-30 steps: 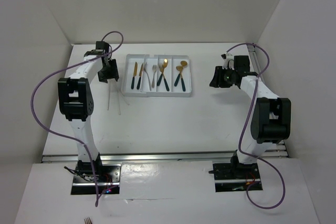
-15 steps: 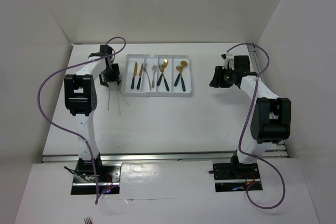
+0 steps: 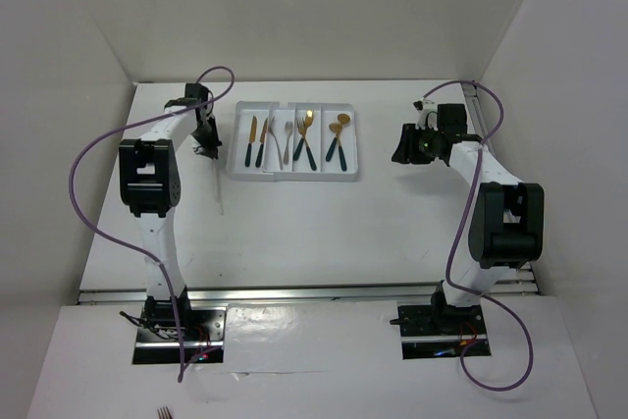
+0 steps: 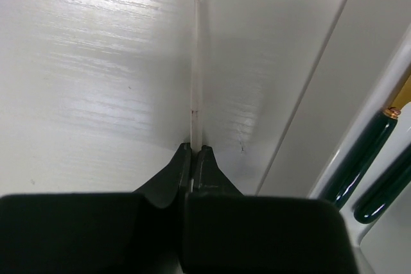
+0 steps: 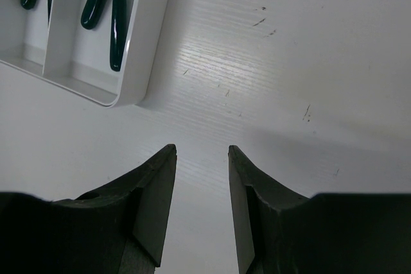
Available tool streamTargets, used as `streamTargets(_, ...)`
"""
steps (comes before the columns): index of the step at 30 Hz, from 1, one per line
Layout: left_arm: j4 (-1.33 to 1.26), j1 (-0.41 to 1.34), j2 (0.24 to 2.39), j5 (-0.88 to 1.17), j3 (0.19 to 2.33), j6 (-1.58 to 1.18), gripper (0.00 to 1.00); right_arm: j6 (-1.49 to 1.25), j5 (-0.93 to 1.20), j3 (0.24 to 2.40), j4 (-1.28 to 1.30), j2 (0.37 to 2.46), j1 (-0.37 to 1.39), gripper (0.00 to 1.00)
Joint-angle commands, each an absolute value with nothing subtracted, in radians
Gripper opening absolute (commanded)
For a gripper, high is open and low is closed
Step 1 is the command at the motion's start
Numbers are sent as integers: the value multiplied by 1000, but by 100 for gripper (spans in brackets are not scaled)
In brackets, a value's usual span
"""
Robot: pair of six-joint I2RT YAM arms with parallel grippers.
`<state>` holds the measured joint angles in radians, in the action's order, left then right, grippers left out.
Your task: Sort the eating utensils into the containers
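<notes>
Left gripper (image 4: pixel 194 152): jaws pinched narrow on the end of a thin pale stick (image 4: pixel 195 62). The fingertips (image 4: pixel 183 158) meet around it with no gap showing. The stick runs straight out from the tips over the white table (image 4: pixel 83 81). Cannot tell whether its free end rests on the surface or is lifted.

Top view: the left gripper (image 3: pixel 207 144) sits at the far left of the table, just left of the tray (image 3: pixel 294 176) and close beside its left wall. The stick (image 3: pixel 217 188) trails from it toward the near side, outside the tray.

Tray, left to right by compartment:
- two knives (image 3: pixel 257 140)
- two silver utensils (image 3: pixel 287 141)
- gold-headed fork and spoon
- two spoons (image 3: pixel 337 139)

All lie lengthwise, with the dark handles toward the near end. In the left wrist view, two dark handles (image 4: pixel 359 158) show at the right edge inside the tray wall.

Right gripper (image 5: pixel 202 152): jaws part-way spread, nothing between them, bare table below. It hangs well right of the tray (image 5: pixel 138 62), whose near-right corner shows at upper left of that view.
</notes>
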<state>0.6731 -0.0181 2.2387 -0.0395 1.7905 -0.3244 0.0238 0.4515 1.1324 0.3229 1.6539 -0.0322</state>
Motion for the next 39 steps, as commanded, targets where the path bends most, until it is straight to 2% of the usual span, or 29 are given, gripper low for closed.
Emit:
streamTargets(1, 681, -18, 2261, 11, 1738, -334, 0, 32, 449, 1177, 314, 1654, -26, 46)
streamTargets(10, 629, -28, 2063, 57, 1634, -313, 0, 32, 459, 1177, 314, 1644, -26, 46)
streamTargets(20, 731, -49, 1938, 132, 1739, -304, 0, 23, 468, 1167, 305, 1617, -26, 46)
streamTargets(24, 739, -49, 1919, 231, 1779, -313, 0, 23, 477, 1149, 305, 1606, -17, 46)
streamTargets(31, 677, 38, 1983, 388, 1880, -313, 0, 23, 477, 1149, 296, 1597, -17, 46)
streamTargets(39, 676, 67, 2192, 373, 2085, -282, 0, 32, 457, 1140, 305, 1577, -17, 46)
